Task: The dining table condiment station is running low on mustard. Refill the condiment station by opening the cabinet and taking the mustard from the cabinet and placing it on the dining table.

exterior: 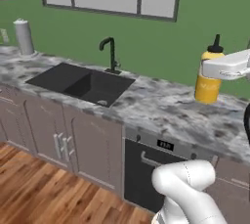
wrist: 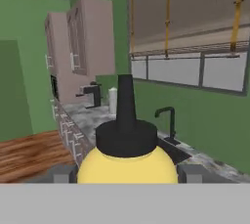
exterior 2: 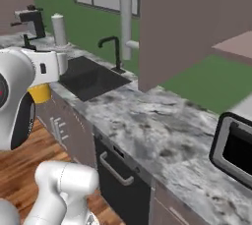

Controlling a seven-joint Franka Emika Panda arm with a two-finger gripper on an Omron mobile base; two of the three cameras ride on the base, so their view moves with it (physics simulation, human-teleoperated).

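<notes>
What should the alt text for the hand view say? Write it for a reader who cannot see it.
A yellow mustard bottle with a black pointed nozzle sits close up between the gripper fingers. Behind it a marble counter with a black faucet runs along a green wall under a window.

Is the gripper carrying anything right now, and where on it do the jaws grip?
Yes: the gripper holds the mustard upright, with the jaws closed on either side of its yellow body just below the black cap.
</notes>
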